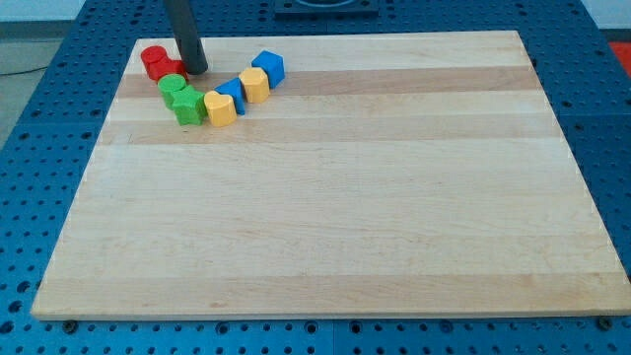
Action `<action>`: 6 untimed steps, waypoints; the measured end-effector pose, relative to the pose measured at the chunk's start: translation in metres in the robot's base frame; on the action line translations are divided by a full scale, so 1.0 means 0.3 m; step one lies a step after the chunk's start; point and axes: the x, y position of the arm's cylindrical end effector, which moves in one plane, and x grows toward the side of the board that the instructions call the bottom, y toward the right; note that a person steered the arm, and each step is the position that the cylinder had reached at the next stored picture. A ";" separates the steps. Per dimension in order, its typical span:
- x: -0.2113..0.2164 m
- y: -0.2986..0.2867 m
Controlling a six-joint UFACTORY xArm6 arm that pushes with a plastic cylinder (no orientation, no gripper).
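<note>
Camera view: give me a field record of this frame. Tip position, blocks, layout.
tip: my tip sits at the board's upper left, beside the red blocks, just above the green blocks
contact: seems to touch a red block; cannot tell for sure
cluster: an arc running to the view's right: yellow block, blue block, second yellow block, second blue block
surface: wooden board
shapes: cylinder, star, heart, hexagon, triangle; one blue block's too small to make out

coloured blocks in an arc at the board's top left: red (160, 63), green (181, 99), yellow (220, 107), blue (268, 66)
</note>
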 end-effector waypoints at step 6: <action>-0.157 0.318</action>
